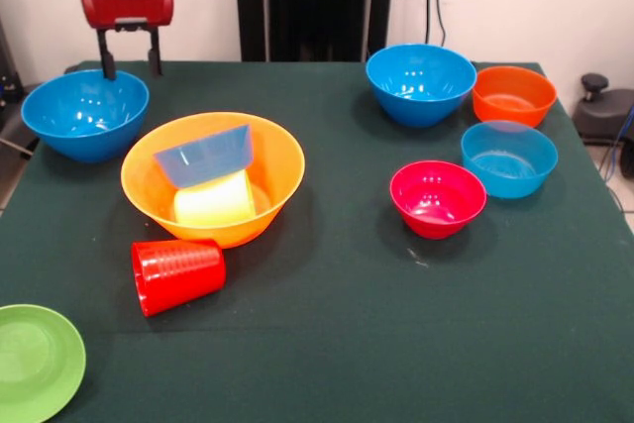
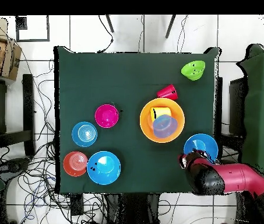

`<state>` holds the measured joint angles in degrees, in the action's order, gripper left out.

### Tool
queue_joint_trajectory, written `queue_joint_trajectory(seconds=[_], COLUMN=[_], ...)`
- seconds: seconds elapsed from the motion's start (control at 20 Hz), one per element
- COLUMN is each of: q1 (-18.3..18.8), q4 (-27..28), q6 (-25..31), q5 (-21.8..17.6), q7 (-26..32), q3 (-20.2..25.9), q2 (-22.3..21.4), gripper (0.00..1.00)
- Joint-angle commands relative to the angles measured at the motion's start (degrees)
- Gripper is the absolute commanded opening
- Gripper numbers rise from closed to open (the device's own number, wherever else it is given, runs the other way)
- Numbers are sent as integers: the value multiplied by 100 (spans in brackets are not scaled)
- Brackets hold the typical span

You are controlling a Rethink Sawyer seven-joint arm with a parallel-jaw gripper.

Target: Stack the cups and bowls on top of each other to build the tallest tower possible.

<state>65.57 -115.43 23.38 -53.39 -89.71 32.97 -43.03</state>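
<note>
The big yellow-orange bowl (image 1: 212,177) is the anchor on the green table (image 1: 327,324). Out at the table's left edge, the light green bowl (image 1: 38,359) sits near the near corner. Behind and left of the big bowl sits a deep blue bowl (image 1: 85,114), and the gripper (image 1: 128,64) hovers at its back rim, jaws apart and holding nothing. The red cup (image 1: 176,274) lies on its side against the big bowl's front. Inside the big bowl, the yellow cup (image 1: 215,200) lies tipped with a pale blue bowl (image 1: 204,156) tilted over it. To its right, open cloth, then the pink-red bowl (image 1: 438,197), another deep blue bowl (image 1: 420,83), the orange bowl (image 1: 513,95) and a pale blue one (image 1: 508,158) near the right edge. No writing is readable.
</note>
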Motion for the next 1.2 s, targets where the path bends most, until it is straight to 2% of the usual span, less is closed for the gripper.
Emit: queue_joint_trajectory(seconds=[0.05, 0.25, 0.35, 0.55, 0.7, 0.95, 1.2], q1=[-378, -447, -551, -870, -980, -1063, -844], q4=[-142, -59, 122, 512, 638, 769, 587], q6=[347, 310, 234, -49, -213, -218, -87], q5=[-601, -720, -928, -1397, -1545, -1591, -1227], q7=[1250, 1148, 1068, 441, 135, 49, 281], q3=[351, 284, 174, -216, -355, -396, -152], q2=[231, 297, 544, 921, 1041, 1194, 1047], gripper=[100, 100, 100, 100, 100, 100, 100])
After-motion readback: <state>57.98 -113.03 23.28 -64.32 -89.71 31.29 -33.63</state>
